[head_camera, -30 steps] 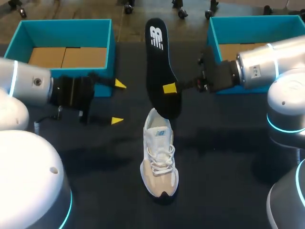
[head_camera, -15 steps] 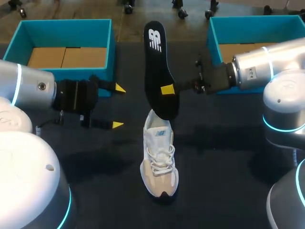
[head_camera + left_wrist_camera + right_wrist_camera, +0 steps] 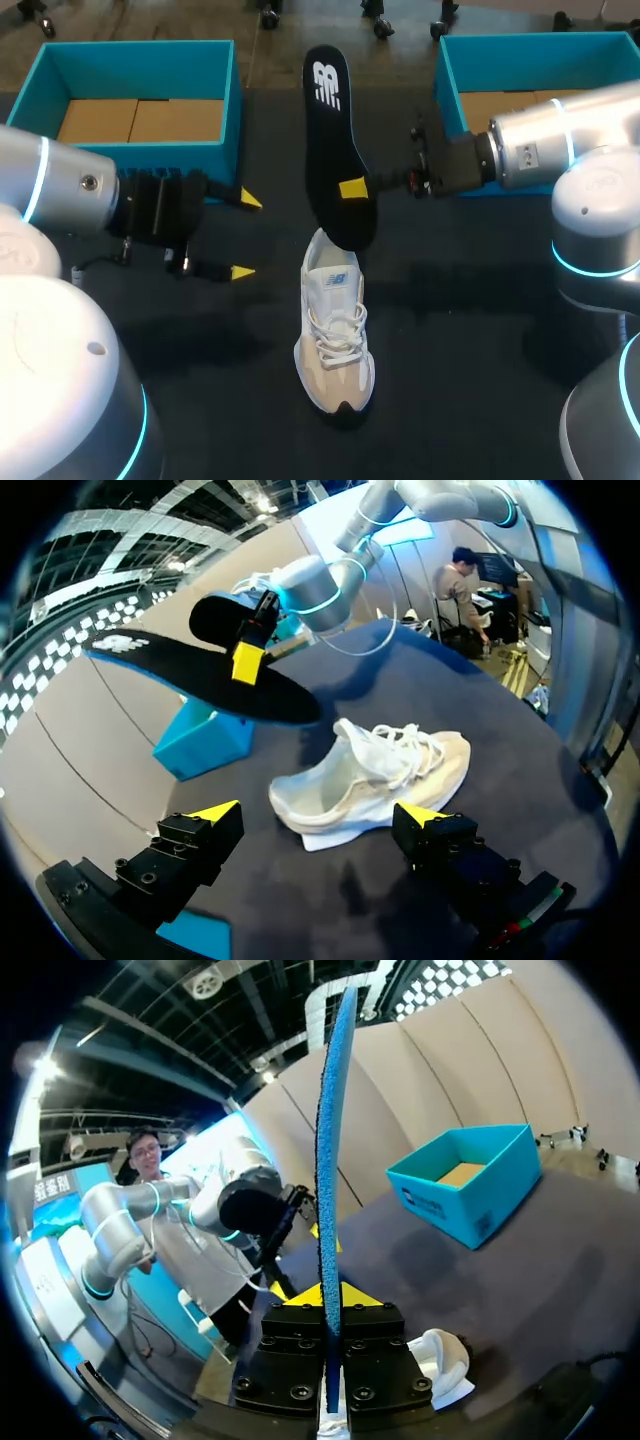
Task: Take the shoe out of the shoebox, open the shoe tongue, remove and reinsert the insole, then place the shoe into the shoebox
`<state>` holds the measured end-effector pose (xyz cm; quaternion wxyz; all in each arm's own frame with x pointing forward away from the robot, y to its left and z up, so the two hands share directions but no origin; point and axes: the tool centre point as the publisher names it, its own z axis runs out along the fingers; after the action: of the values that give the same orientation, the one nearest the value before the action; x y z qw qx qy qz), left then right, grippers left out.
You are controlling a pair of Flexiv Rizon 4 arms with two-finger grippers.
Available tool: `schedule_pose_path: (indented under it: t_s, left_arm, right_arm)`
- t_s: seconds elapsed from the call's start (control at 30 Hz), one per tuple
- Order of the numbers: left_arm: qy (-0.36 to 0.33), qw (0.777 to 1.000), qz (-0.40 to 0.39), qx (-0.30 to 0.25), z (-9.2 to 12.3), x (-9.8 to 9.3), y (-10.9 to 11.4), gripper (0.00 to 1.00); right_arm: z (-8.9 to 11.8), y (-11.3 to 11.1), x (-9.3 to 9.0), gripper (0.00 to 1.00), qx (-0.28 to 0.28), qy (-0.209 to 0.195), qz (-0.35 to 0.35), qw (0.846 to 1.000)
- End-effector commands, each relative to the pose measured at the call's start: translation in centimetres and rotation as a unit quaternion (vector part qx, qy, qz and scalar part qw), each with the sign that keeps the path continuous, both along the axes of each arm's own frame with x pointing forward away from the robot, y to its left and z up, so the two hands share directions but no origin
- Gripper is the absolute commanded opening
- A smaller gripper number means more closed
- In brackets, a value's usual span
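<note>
The right tool (image 3: 352, 187) is pinching the black foam insole (image 3: 330, 130); the left tool (image 3: 246, 235) is gaping empty; the unheld white mesh sneaker (image 3: 335, 330) is risking skidding.

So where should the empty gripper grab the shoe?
Probably the rim of the shoe at its heel opening, coming in from the side of the open left gripper. The shoe stands upright, heel end away from the robot, and that thin rim fits between two fingers.
</note>
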<state>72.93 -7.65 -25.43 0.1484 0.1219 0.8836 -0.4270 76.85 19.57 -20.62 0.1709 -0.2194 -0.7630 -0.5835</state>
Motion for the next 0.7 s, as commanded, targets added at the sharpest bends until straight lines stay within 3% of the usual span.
schedule_pose_path:
  t_s: [0.03, 0.3, 0.7]
  left_arm:
    - [0.024, 1.0, -0.013, 0.014, -0.9, 1.0, -0.3, 1.0]
    - [0.076, 0.997, -0.004, 0.023, -4.0, 1.0, -0.4, 1.0]
    - [0.126, 0.991, 0.018, 0.029, -7.2, 0.7, -0.6, 1.0]
  right_arm:
    - [-1.2, 0.5, 0.2, 0.0, 0.009, -0.017, 0.001, 1.0]
    - [-2.9, 0.8, 1.4, 0.0, 0.02, -0.029, 0.018, 0.999]
    - [-3.2, 1.3, 2.0, 0.0, 0.021, -0.019, 0.029, 0.999]
